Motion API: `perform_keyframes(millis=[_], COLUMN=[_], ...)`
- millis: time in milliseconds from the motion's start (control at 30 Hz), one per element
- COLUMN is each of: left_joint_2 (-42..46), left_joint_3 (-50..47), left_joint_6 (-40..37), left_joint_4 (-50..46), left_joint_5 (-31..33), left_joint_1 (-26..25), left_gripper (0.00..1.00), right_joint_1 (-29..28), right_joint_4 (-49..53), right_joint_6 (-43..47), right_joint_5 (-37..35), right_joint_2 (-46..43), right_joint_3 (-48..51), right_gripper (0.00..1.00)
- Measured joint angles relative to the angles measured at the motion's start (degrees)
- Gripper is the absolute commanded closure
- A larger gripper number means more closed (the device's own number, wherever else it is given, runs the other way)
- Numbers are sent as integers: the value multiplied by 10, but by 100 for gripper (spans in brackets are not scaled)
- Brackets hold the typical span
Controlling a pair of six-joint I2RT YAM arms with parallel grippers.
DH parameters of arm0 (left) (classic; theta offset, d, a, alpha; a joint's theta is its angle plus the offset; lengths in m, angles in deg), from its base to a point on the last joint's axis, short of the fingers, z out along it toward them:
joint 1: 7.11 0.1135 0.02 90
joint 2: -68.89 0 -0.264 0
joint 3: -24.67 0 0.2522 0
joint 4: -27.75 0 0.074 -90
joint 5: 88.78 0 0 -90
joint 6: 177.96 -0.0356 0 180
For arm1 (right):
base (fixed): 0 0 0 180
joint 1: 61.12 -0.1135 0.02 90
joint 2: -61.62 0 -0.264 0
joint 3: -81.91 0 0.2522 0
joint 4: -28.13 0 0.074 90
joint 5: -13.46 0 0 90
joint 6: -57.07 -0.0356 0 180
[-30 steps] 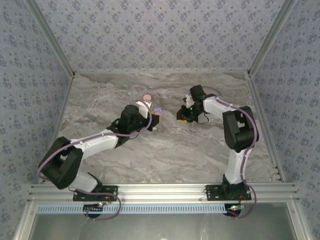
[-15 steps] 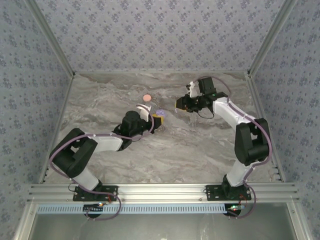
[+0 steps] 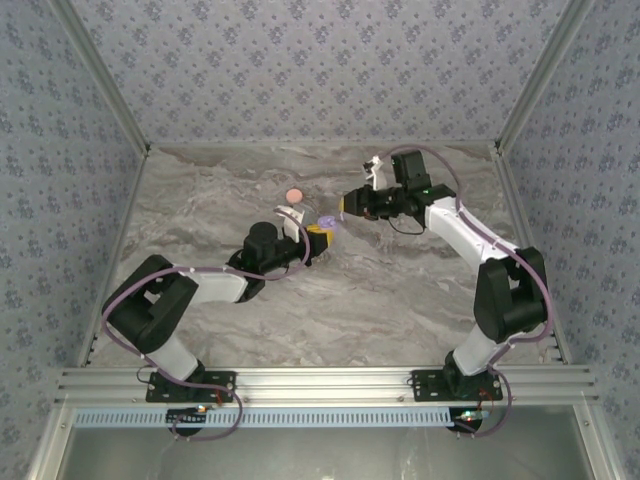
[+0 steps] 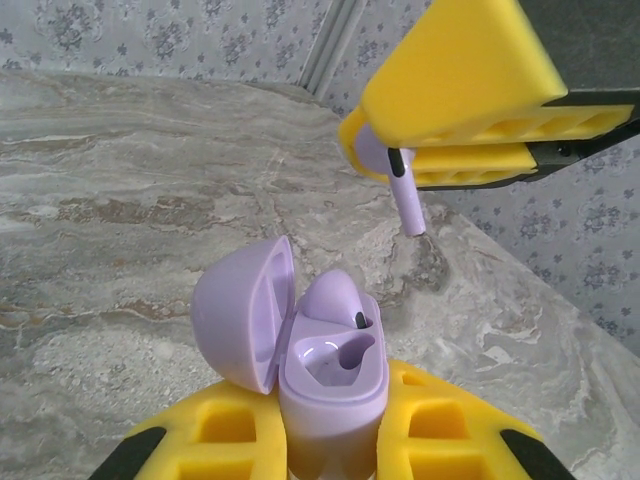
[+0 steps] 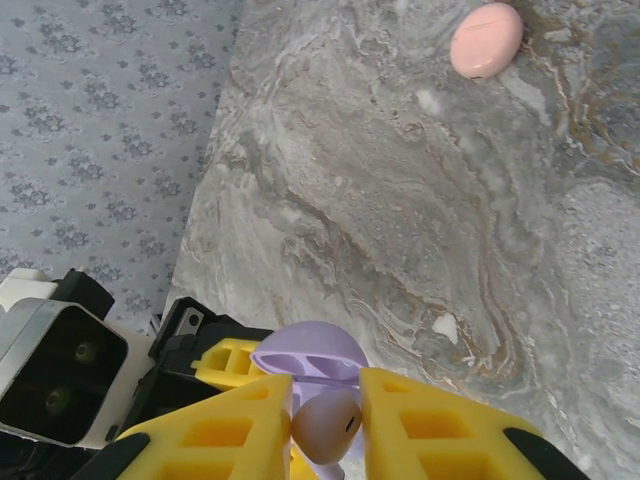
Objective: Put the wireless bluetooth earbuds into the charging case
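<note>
Now: right gripper (image 3: 346, 207), clenched on a lilac earbud (image 4: 403, 190), has shifted left, nearing the open charging case (image 4: 330, 365) | seated earbud (image 4: 333, 298) inside it | left gripper (image 3: 316, 236) grasps that case, frame centre | grey marbled table (image 3: 400, 290); floral-papered walls (image 3: 300, 60).

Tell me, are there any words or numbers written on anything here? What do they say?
None: no word, number, brand or sign can be read anywhere.
The open lilac charging case is plain.
The lilac earbud in the right claw is plain.
The salmon-pink disc is plain too.
The wallpaper has only little flower shapes, not letters.
</note>
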Motion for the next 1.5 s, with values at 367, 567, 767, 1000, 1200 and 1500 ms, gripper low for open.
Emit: perform_keyframes(millis=[367,567,767,1000,1200,1500], left_joint_2=[0,0,0,2,7,16], left_joint_3=[5,21,21,22,24,28], left_joint_6=[9,11,12,22,29,33], left_joint_4=[0,1,2,2,2,2], left_joint_5=[-25,-35,-38,-38,-38,-38], left_joint_1=[-5,-7,-9,-9,-9,-9], left_gripper=[87,87,87,87,87,87], right_joint_1=[-22,-30,-31,-31,-31,-31], right_joint_4=[-8,-5,2,13,14,14], right_joint_6=[3,11,18,29,35,42], right_joint_5=[7,7,7,6,1,1], right_joint_2=[-13,-14,-14,-14,-16,-16], right_joint_3=[-19,-26,-26,-26,-26,-26], right_gripper=[76,76,77,76,77,77])
